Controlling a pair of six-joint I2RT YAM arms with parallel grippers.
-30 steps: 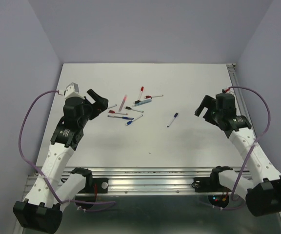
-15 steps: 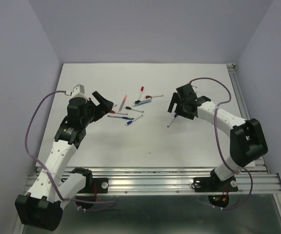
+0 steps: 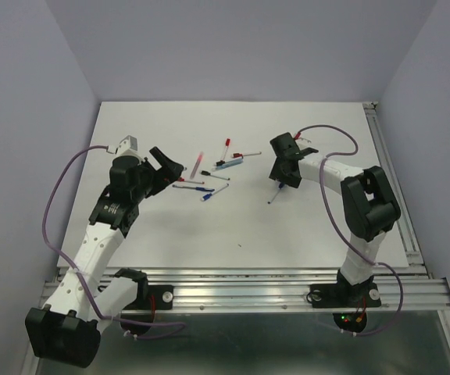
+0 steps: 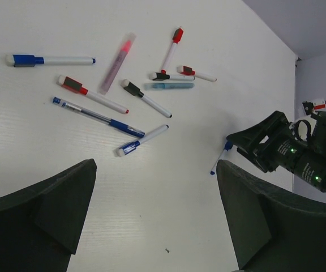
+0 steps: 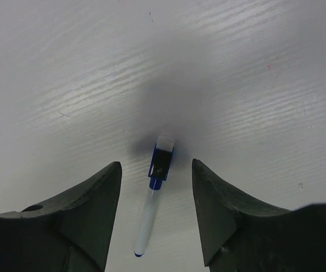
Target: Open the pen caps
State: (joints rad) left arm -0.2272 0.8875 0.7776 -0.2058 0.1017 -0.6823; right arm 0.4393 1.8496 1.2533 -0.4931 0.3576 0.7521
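On the white table (image 3: 233,226): pen cluster (image 3: 205,176) just beside the left gripper (image 3: 166,166), spread wide, holding nothing. Nearer to the lone blue pen (image 5: 146,218) is the right gripper (image 5: 155,165), about half open and straddling it from above. Long axis along the gap, square to the closing line. At the far end, between the fingertips, the blue cap (image 5: 161,161) — judged ready for pinching.

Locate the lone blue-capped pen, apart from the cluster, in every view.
Top external: blue-capped pen right of centre, just below the right gripper.
Left wrist: pen right of middle, beside that gripper.
Right wrist: pen at centre, between the gripper's fingers.
Shared landmark: the right gripper.
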